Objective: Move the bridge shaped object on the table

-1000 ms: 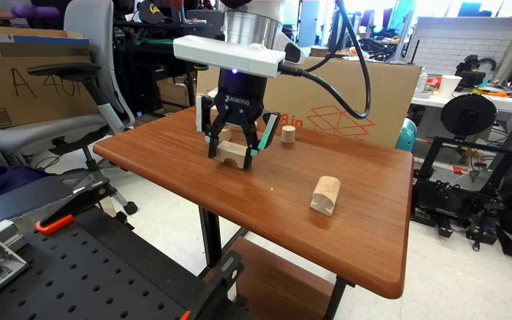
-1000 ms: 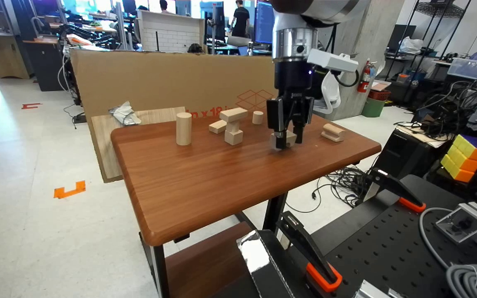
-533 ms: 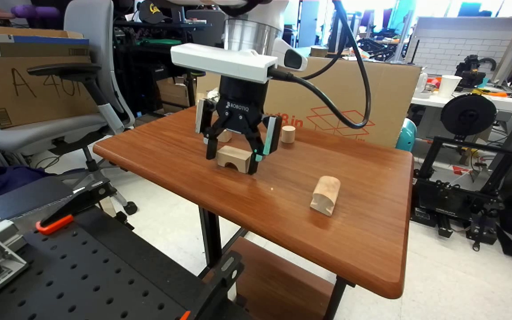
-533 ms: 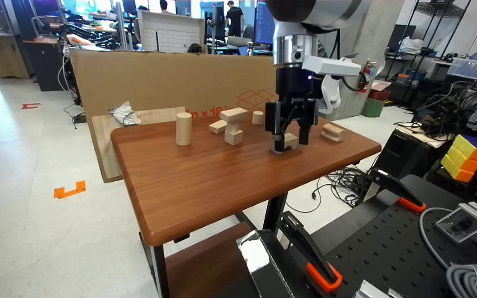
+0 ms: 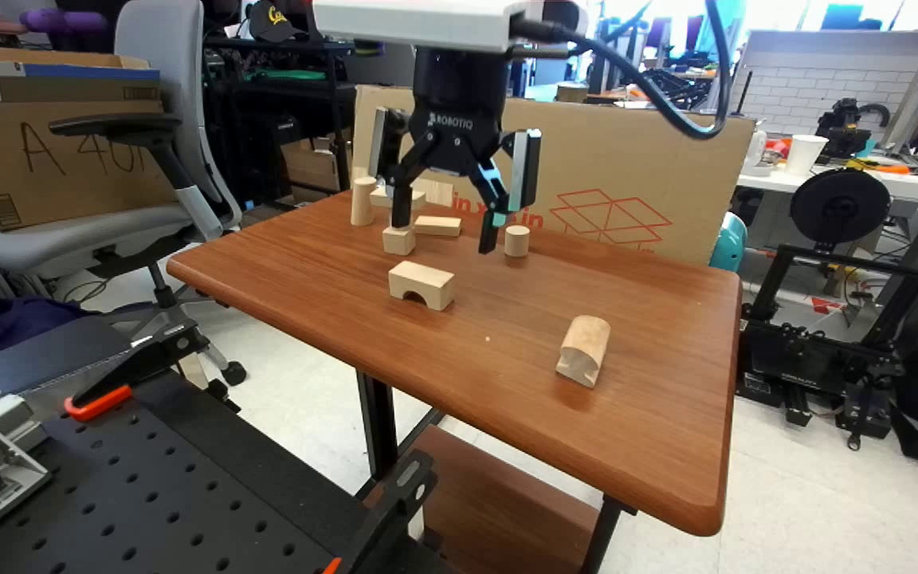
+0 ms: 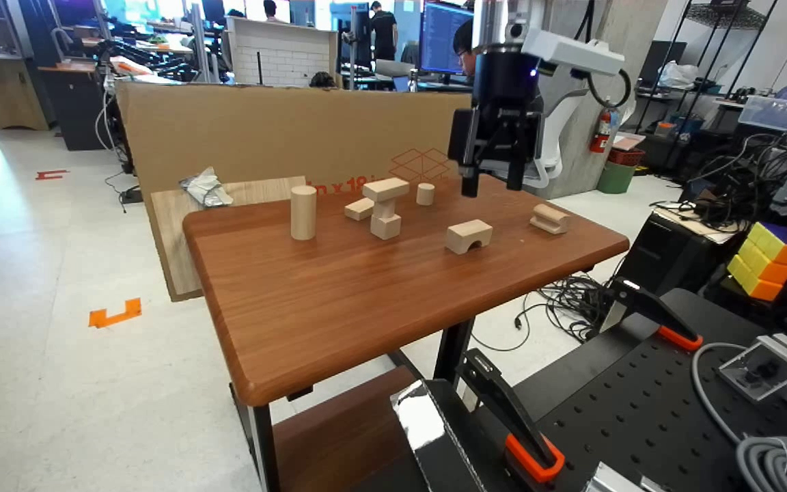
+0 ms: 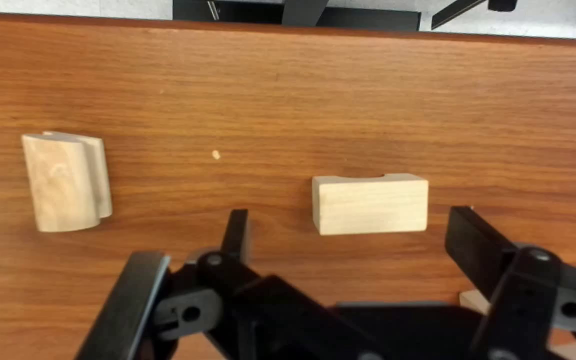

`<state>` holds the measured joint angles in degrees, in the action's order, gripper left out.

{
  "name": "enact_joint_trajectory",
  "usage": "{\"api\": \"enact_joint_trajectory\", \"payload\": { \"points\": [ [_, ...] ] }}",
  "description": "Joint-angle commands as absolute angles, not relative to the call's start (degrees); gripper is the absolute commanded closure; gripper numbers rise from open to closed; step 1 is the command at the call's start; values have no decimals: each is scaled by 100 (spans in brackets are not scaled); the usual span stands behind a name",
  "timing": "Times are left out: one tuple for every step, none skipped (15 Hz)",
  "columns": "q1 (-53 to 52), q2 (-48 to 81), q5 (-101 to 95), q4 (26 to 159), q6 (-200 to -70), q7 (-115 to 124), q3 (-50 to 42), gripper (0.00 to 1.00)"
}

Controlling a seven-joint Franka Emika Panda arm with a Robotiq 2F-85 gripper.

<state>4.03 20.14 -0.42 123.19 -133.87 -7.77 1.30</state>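
Note:
The bridge shaped object (image 5: 427,279), a pale wood block with an arch cut in its lower side, stands on the reddish-brown table (image 5: 634,311). It shows whole in both exterior views, and its arch is plain beside the near edge of the block (image 6: 463,239). My gripper (image 5: 445,231) hangs above the table, higher than the block and apart from it. In the wrist view the block (image 7: 373,207) lies beyond the fingertips, its flat top facing the camera. The jaws stand wide, with nothing between them.
A grooved, round-topped block (image 5: 584,351) lies to one side. A short cylinder (image 6: 425,194), a tall cylinder (image 6: 303,213), a flat block (image 6: 359,208) and a small stack with a cube (image 6: 385,226) at its base stand on the table. A cardboard sheet (image 6: 284,130) rises behind.
The jaws have spread and let go of the bridge shaped object, which stays on the table. My gripper has risen and moved back from it.

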Motion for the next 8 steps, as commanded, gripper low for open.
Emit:
{"api": "enact_joint_trajectory", "payload": {
  "points": [
    [585,1234,198,12774,-13520,-1086,44,0],
    [614,1154,172,12774,-13518,-1147,-11,0],
    [606,1117,-73,12754,-13472,-1211,-107,0],
    [511,1364,14,12545,-13371,-1016,-62,0],
    [538,1277,3,12576,-13371,-1094,-113,0],
    [553,1229,0,12601,-13371,-1143,-146,0],
    [557,1220,-1,12613,-13371,-1158,-157,0],
    [556,1221,-1,12627,-13371,-1159,-156,0]
  ]
}}
